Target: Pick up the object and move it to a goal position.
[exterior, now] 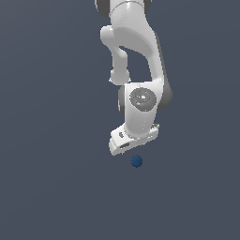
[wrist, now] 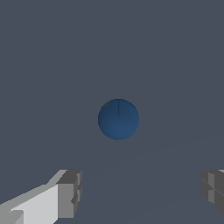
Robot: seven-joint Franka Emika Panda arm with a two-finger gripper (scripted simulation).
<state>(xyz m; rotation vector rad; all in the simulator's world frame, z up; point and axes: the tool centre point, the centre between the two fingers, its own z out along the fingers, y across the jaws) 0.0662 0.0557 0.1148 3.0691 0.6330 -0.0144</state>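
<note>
The object is a small dark blue smooth ball (exterior: 136,161). In the exterior view it sits just below the white gripper (exterior: 133,143), a little toward the exterior view's right. In the wrist view the ball (wrist: 118,119) is in the middle of the picture, apart from both fingers. My gripper (wrist: 140,192) is open and empty. Its two grey fingertips (wrist: 69,194) stand wide apart, and the ball is not between them. In the exterior view the fingers are hidden behind the hand.
The white arm (exterior: 136,42) comes down from the top of the exterior view. The ground (exterior: 47,187) is a plain dark grey-blue surface. No goal marker shows.
</note>
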